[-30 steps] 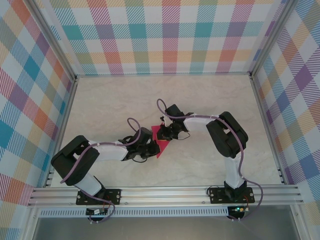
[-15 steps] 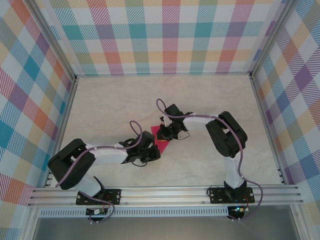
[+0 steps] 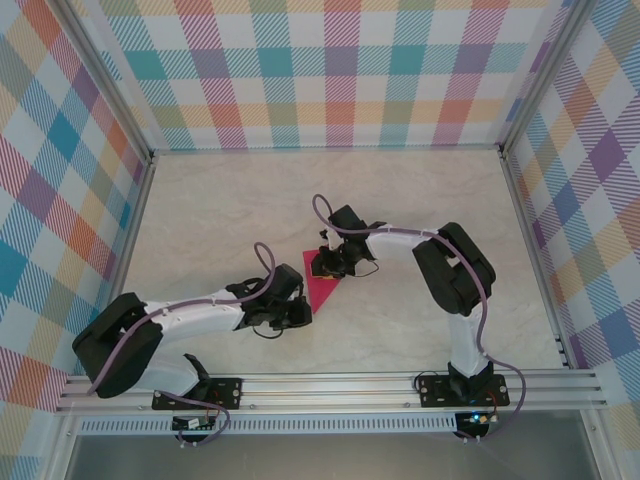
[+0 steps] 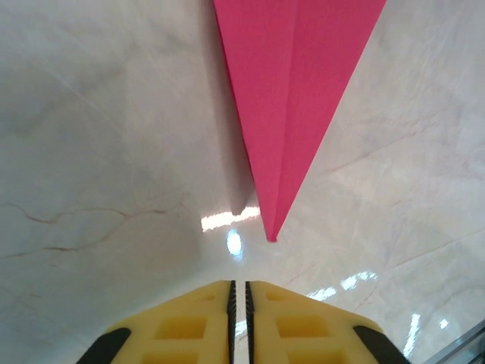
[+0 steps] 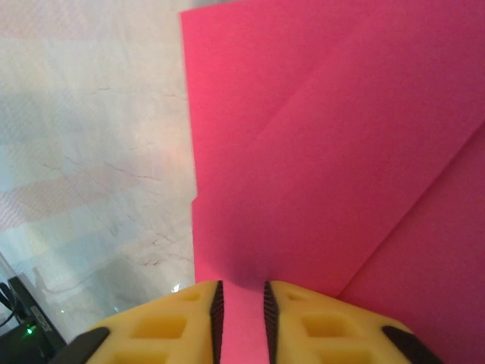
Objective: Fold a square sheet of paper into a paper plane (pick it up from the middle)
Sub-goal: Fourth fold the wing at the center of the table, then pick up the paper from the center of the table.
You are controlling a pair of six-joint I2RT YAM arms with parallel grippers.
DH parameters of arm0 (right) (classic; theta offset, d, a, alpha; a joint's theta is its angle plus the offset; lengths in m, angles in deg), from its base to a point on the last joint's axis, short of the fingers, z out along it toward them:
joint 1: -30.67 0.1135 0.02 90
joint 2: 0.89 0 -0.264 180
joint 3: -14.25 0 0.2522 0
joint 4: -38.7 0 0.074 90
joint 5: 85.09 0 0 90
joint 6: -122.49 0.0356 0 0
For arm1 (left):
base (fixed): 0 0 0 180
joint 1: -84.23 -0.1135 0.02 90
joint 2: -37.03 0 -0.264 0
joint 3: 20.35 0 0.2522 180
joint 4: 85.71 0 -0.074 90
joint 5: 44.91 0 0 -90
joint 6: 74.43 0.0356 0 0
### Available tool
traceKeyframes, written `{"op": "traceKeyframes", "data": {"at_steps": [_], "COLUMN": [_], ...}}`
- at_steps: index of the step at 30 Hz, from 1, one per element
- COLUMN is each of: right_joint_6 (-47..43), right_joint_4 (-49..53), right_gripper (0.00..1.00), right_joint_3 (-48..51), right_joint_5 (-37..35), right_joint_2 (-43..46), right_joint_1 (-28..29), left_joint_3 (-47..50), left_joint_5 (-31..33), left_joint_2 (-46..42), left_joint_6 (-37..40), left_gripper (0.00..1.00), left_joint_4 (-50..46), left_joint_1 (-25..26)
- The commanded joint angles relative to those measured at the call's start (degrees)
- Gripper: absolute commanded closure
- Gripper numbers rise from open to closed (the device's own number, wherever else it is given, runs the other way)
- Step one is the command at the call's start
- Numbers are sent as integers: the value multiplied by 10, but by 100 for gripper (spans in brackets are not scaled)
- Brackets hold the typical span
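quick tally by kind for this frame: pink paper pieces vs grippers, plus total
Folded magenta-pink paper sheet: 1
Two-finger grippers with yellow pads: 2 (left gripper, right gripper)
Total: 3

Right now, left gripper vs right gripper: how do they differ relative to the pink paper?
Left gripper is shut on nothing, clear of the pointed tip of the pink paper. Right gripper is slightly open over the paper's wide end, with the sheet beneath its fingers. Both have yellow fingers.
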Motion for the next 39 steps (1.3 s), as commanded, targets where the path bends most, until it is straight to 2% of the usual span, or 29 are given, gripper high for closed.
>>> {"op": "traceKeyframes", "data": {"at_steps": [1,6,10,18,25,29,33,35,39], "right_joint_6": [3,16,21,7,-2,-2,8,15,44], "right_joint_4": [-1,2,0,-3,-20,-51,-104,-127,-178], "right_gripper": [68,54,49,49,60,79,88,89,90], "right_joint_3": [-8,10,17,0,-4,6,34,46,68], "right_joint_5": [-15,-64,-77,-37,4,30,65,92,158], "right_joint_2": [60,81,72,30,10,15,52,73,119], "right_joint_1": [0,-5,-11,-12,-12,-12,-22,-32,-60], "left_joint_3": [-14,-11,-15,-18,-5,18,34,43,54], "left_joint_5": [38,45,39,37,8,-87,-147,-173,-216], "left_joint_2": [-28,-31,-12,30,32,43,42,33,-4], "left_joint_6": [0,-22,-34,-55,-61,-72,-79,-84,-82], "left_gripper": [83,78,70,67,64,60,55,50,33], "left_joint_4": [-8,29,75,109,136,212,249,267,298], "left_joint_1": [-28,-64,-77,-98,-118,-150,-186,-205,-227]}}
